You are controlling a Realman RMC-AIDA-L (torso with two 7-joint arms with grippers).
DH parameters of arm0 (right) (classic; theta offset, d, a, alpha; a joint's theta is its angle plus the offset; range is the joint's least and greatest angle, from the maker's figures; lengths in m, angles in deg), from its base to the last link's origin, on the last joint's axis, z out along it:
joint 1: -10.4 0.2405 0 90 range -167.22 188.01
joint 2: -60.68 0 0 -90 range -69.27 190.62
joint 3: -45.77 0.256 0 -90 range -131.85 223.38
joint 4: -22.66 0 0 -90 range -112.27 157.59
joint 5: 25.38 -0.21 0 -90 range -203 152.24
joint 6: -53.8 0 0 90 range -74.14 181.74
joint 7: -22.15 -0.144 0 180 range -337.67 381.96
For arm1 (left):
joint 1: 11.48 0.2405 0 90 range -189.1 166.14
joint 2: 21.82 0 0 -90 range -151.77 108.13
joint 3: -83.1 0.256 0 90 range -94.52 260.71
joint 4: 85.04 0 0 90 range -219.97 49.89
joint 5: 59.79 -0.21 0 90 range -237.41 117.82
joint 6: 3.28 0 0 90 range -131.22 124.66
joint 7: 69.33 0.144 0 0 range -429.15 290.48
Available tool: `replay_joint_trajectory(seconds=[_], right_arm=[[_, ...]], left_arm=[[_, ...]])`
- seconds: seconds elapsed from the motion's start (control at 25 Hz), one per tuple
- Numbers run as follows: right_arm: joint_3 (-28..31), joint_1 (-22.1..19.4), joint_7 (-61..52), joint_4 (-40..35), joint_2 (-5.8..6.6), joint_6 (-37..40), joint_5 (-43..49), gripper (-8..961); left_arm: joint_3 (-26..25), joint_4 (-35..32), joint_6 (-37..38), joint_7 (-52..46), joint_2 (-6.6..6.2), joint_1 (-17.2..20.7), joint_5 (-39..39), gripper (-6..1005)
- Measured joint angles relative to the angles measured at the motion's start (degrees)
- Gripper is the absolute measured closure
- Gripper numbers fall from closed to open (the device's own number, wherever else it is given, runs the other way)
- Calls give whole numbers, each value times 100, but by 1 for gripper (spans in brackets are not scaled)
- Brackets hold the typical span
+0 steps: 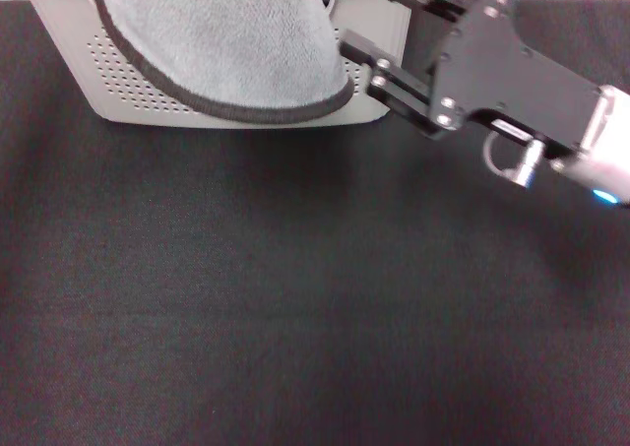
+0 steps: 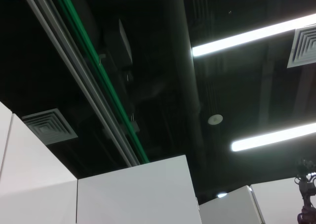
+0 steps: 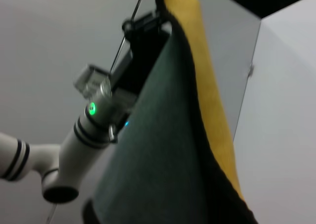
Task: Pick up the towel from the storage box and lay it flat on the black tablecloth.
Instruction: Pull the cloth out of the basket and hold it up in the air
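The towel (image 1: 226,42) hangs in the air in front of the storage box (image 1: 128,96), grey-green face towards me, its black stitched edge curving low over the box's front wall. The right wrist view shows the towel (image 3: 163,150) dangling with its yellow face behind, pinched at its top corner by my left gripper (image 3: 148,23). In the head view the left gripper is out of frame above. My right gripper (image 1: 359,64) stands open at the towel's lower right edge, fingers pointing left. The black tablecloth (image 1: 295,298) covers the table below.
The perforated light grey box stands at the far left of the cloth. The left wrist view shows only ceiling lights, ducts and white cabinet tops (image 2: 133,194).
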Motion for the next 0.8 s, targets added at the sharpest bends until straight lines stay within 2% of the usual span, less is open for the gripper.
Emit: replay_joint_trajectory(seconds=[0.12,0.4,0.8], right_arm=[[-16,175,40,43,-15,-254,0,484],[-37,150,95,-41,-14,-249,-1,492],[-324,225,175,-183,-13,-556,-9,505]], left_arm=[[9,2,8,0,14,-37,0,960],[17,10,145,-30,27,-73,25,960],[27,18,148,-53,112,-77,52,961]])
